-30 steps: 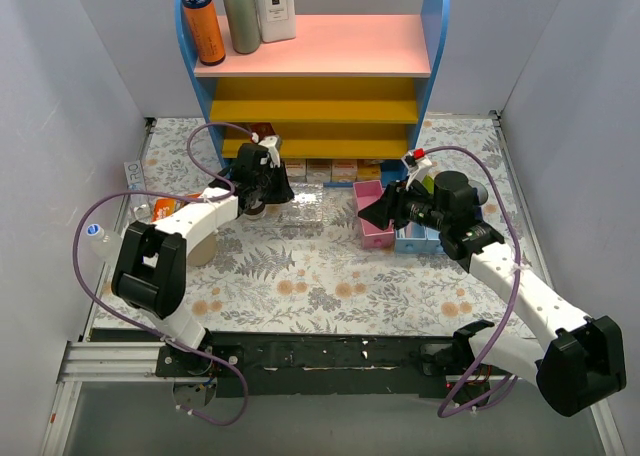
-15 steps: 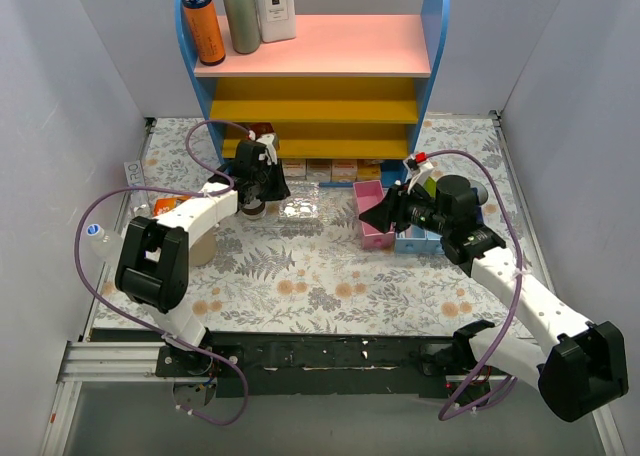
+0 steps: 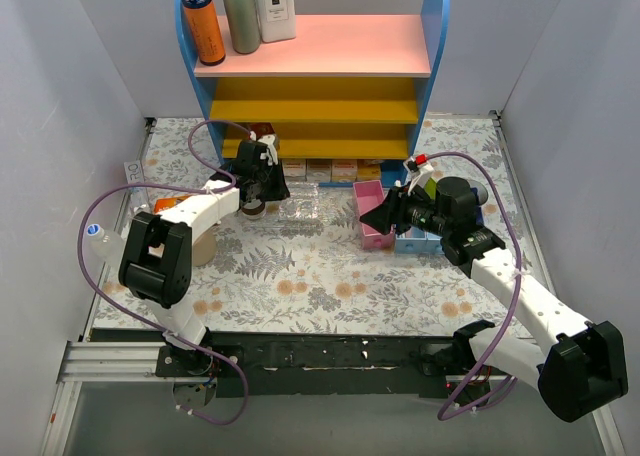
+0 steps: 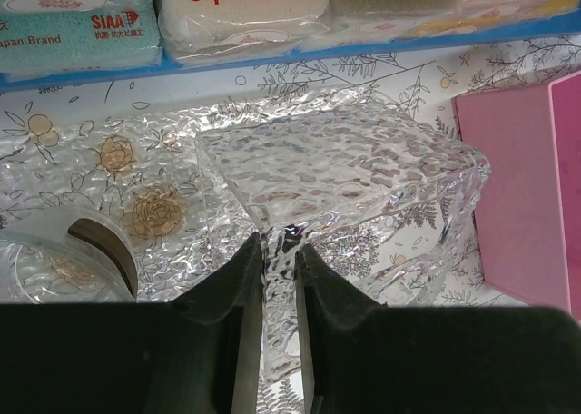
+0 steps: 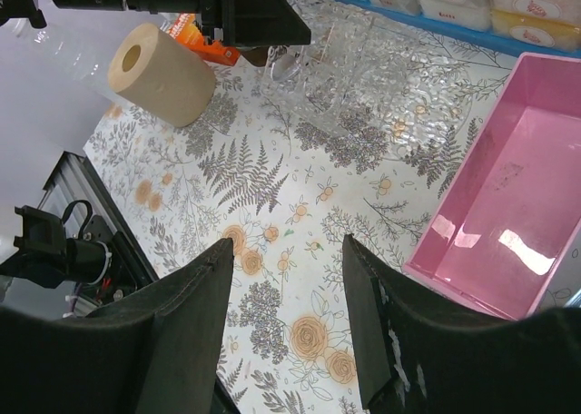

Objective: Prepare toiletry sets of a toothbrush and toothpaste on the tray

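Observation:
The clear textured tray lies on the floral table in front of the shelf; it fills the left wrist view. My left gripper is shut on the tray's near edge, with the clear wall pinched between the fingers. A dark-rimmed see-through cup stands just left of the gripper. My right gripper is open and empty, hovering over the table beside the pink bin. A bit of lime green shows behind the right wrist. No toothbrush is visible.
A pink bin and a blue bin stand right of the tray. The shelf holds bottles on top and sponge packs at the bottom. A toilet roll and an orange object lie at the left.
My left gripper has pulled the tray a little back and left, towards the shelf. My right arm has barely moved.

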Available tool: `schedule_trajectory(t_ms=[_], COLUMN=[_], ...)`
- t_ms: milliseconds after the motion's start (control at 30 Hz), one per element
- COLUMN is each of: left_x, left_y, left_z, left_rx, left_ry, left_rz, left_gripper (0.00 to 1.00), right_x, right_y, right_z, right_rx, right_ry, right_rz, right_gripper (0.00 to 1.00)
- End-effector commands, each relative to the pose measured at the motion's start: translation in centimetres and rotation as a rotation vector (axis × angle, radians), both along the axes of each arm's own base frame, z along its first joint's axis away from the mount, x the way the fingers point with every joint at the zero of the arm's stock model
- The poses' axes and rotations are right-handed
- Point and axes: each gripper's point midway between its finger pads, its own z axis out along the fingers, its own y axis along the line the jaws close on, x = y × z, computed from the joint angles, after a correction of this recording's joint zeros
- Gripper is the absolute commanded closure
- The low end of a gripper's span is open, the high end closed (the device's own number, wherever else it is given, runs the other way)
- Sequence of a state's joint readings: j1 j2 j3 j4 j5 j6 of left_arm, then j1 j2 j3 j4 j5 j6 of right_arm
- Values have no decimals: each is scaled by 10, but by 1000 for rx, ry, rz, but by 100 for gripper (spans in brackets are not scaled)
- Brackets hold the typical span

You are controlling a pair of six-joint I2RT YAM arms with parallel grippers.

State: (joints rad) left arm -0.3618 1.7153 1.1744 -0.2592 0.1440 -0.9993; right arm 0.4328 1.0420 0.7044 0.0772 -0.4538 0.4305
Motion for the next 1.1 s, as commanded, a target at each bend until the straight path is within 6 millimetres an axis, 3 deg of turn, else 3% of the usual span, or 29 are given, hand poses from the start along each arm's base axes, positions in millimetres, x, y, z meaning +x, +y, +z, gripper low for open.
schedule_trajectory(t_ms=[0, 167, 333, 567, 1067], left_x=[11, 12, 14, 16, 19], left_y=[1, 4, 4, 4, 0], left_z=[16, 16, 19, 22, 31], left_rx=[8, 19, 25, 24, 11], left_ry=[-44, -47, -56, -66, -89], left_rz=[9, 16, 18, 17, -1], left_gripper=[100, 96, 81, 72, 63], right_x=[1, 1, 0, 0, 0], right_y=[0, 0, 0, 0, -1], right_z=[8, 7, 4, 3, 1], right_rx=[23, 22, 21, 24, 22], right_ry=[-35, -31, -26, -23, -19], right_rz=[-1, -2, 1, 1, -3], right_gripper=[41, 41, 41, 41, 41])
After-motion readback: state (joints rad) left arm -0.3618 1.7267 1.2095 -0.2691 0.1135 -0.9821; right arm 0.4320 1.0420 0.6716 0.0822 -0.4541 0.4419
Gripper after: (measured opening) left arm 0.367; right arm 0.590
